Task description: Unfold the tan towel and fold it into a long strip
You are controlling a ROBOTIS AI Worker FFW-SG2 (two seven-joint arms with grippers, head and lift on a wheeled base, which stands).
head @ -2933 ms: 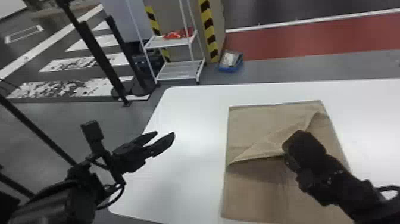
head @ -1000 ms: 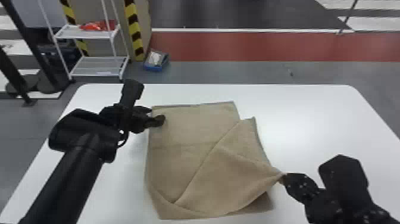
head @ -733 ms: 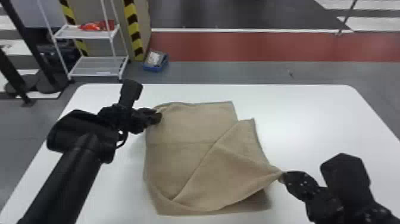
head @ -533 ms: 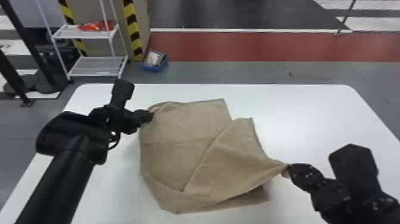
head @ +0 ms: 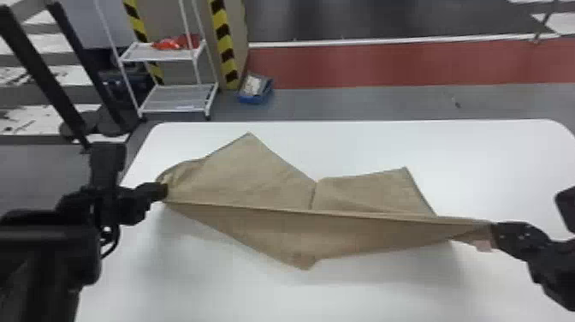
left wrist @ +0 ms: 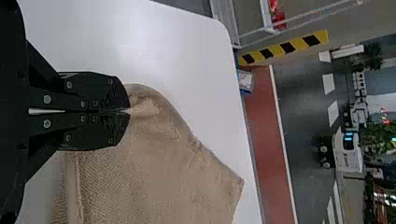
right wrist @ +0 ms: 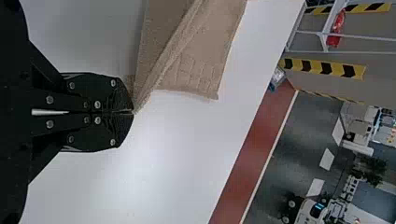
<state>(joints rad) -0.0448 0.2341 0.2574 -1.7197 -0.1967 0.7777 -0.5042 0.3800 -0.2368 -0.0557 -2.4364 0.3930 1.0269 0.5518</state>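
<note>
So the tan towel [head: 256, 180] is sitting over the white table [head: 385, 291], pulled out tight between the two grippers, and I'm using the towel as my landmark here. At its left end the left gripper [head: 159, 191] is pinching a bunched-up corner, fingers pressed together on the cloth. At its right end the right gripper [head: 495, 234] is doing the same, clamping just the tip of a corner. A straight ridge is running across the towel from one grip to the other. On the far side of that ridge, two pointed flaps are spreading toward the table's back edge, with a notch between them; on the near side, one flap is hanging down to a blunt point. Beyond the towel, past the table, a white shelf rack [head: 162, 53] is standing on the floor with a blue bin [head: 256, 90] just beside it.
</note>
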